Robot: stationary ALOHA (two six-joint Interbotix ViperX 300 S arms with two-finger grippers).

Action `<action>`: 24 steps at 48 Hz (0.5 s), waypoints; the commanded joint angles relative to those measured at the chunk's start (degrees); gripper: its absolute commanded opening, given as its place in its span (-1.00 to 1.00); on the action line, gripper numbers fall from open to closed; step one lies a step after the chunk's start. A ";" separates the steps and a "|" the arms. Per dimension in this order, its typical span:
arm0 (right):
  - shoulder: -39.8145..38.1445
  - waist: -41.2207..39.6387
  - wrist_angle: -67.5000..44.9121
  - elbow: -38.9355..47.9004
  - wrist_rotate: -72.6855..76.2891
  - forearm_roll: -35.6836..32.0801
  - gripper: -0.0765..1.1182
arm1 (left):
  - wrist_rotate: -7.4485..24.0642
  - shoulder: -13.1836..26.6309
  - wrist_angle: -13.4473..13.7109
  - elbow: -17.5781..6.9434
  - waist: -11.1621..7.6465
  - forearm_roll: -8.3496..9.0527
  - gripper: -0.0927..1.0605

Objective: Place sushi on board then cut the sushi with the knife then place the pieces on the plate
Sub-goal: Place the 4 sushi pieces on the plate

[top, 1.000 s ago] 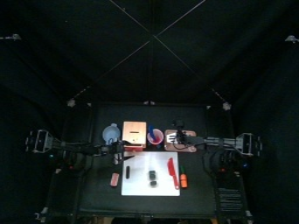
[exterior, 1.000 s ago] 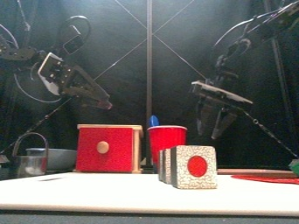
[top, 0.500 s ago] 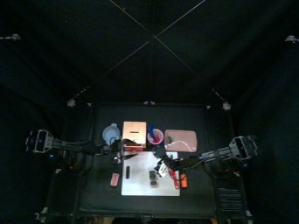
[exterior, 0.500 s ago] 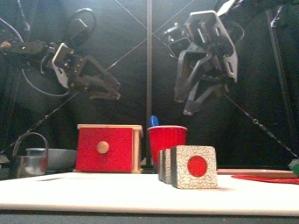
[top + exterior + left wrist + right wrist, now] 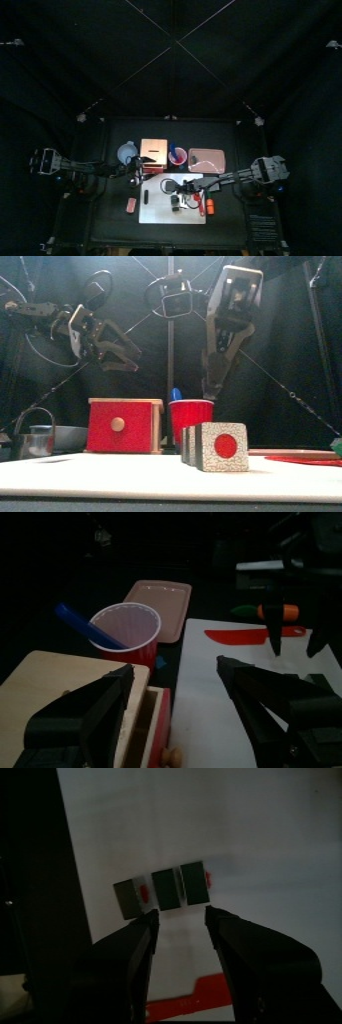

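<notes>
1. Found the sushi roll (image 5: 175,201) lying near the middle of the white board (image 5: 158,213), its three dark green blocks in a row, the nearest one set apart by a gap, and a red-centred end face turned toward the near edge of the desk (image 5: 107,225).
2. Saw the right gripper (image 5: 181,913) hanging straight above the roll and well apart from it, jaws released, spread and grasping nothing.
3. Traced the right arm in from the right side of the desk, across the board's right edge to its middle.
4. Noted the red knife (image 5: 197,190) lying flat on the board just right of the roll, with an orange toy with a green end (image 5: 206,207) beside it at the board's right edge.
5. Spotted the left gripper (image 5: 177,670) raised in the air near the board's far left corner, jaws released and empty.
6. Made out the wooden box (image 5: 123,425) beyond the board's far edge, red drawer front facing near.
7. Placed the red cup (image 5: 191,416) just right of the box, with the blue knife (image 5: 175,394) standing in it.
8. Placed the pink tray (image 5: 207,158) right of the cup, far of the board.
9. Picked out the blue-grey bowl (image 5: 128,152) left of the box, and the metal cutter (image 5: 38,439) with its wire handle beside it.
</notes>
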 commanded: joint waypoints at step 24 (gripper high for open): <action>2.64 0.09 0.00 -3.16 -1.23 -3.25 0.46 | 0.00 0.00 0.00 0.35 0.26 -2.64 0.87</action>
